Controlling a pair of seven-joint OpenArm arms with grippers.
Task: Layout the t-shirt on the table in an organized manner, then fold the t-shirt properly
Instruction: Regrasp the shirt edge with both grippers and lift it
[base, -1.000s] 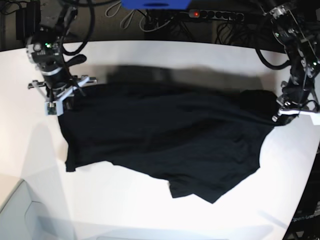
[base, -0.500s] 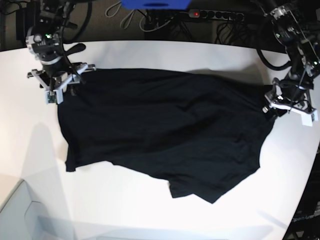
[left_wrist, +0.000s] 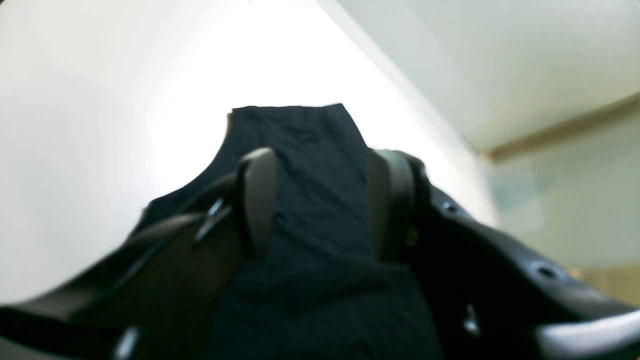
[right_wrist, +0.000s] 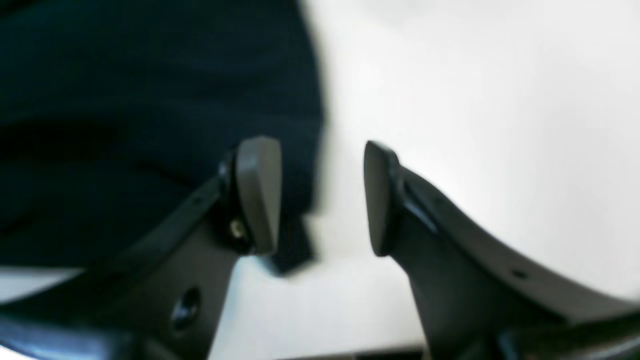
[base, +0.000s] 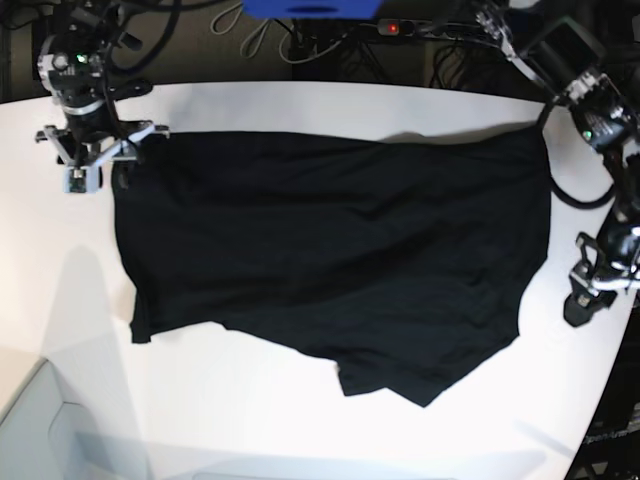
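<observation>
While spread across the middle of the white desk (base: 300, 430), the black t-shirt (base: 330, 260) lies mostly flat, its upper edge running close to the desk's far edge and its lower hem uneven, with a flap jutting toward the near edge. No container shows in any view.

Far-left corner of the desk: the right pincer (base: 92, 165) hangs just beside the shirt's upper-left corner. Right wrist view: its fingers (right_wrist: 257, 192) stand apart, nothing between them; the shirt's edge (right_wrist: 150, 125) reaches past the left finger to lie under part of the gap, bare desk (right_wrist: 475, 125) under the rest of the gap and the other finger.

Middle: cloth with light wrinkles, no print visible on the side facing up.

Right edge of the desk: the left pincer (base: 597, 283) sits off the shirt's right side, near the desk's curved edge. Left wrist view: its fingers (left_wrist: 260, 195) are parted at a moderate width; dark shirt fabric (left_wrist: 310, 165) shows in the gap, lying on the desk beyond, not gripped.
</observation>
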